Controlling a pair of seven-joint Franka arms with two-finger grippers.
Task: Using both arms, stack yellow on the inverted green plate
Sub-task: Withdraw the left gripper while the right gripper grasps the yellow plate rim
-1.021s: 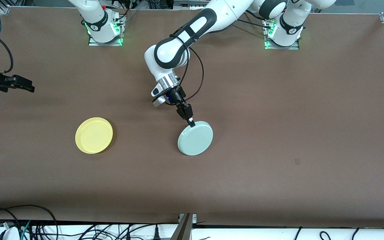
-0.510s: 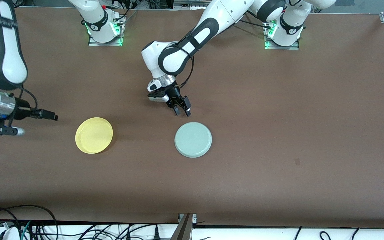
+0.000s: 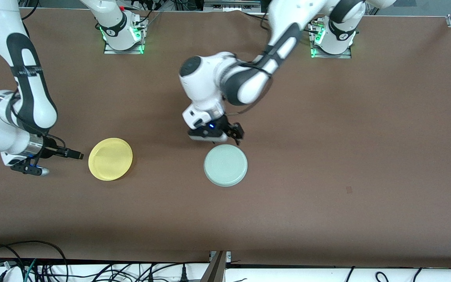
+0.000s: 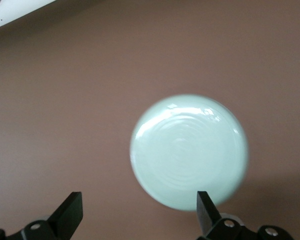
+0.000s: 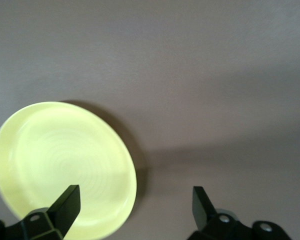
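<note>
The green plate (image 3: 225,165) lies upside down on the table, its ringed underside up; it also shows in the left wrist view (image 4: 189,151). My left gripper (image 3: 236,135) is open and empty over the table beside the plate's rim; in its wrist view (image 4: 138,215) one finger stands in front of the plate's edge. The yellow plate (image 3: 110,158) lies right side up toward the right arm's end. My right gripper (image 3: 74,154) is open and empty, low beside the yellow plate; in its wrist view (image 5: 135,205) one finger overlaps the plate (image 5: 65,167).
The brown table (image 3: 327,156) carries only the two plates. The arm bases (image 3: 121,31) stand along the top edge. Cables (image 3: 33,266) run along the edge nearest the front camera.
The left gripper let go of the green plate, which went from tilted to flat, and drew back and turned. The right arm swung in from the table's end toward the yellow plate.
</note>
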